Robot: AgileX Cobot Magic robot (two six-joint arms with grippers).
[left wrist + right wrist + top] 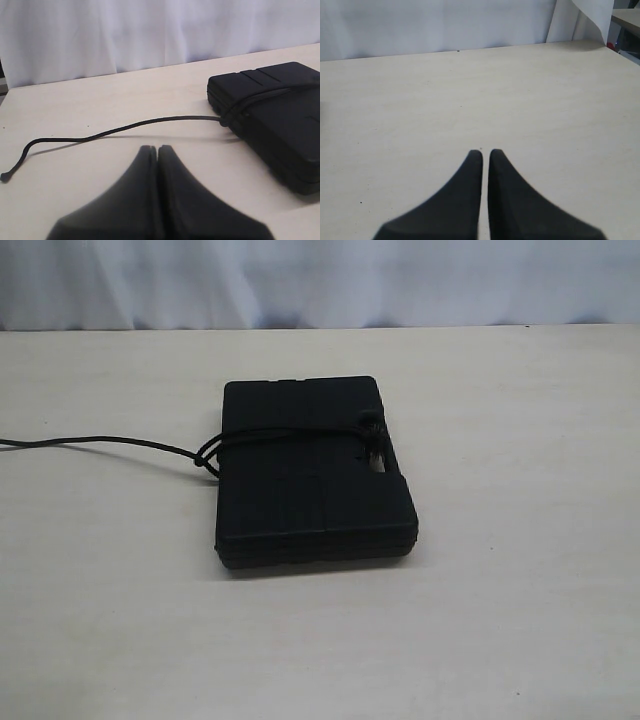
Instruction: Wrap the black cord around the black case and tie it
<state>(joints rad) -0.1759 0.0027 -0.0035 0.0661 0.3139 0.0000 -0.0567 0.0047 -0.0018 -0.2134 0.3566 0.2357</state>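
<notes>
Nearby — black cord (150,121) beyond left fingers (142,172).

Black case (315,480) lies flat mid-table, the only bulky obstacle. Black cord (130,440) crosses its top, knots near the right edge, loops at the left edge, then trails left over the table (520,620) to the frame edge, a low line across any sweep there. Bare board lies right of, before and behind the case. Left gripper (157,148), jaws together, sits short of the cord. Right gripper (485,152), jaws drawn together, faces bare table up to the white curtain (435,25).
</notes>
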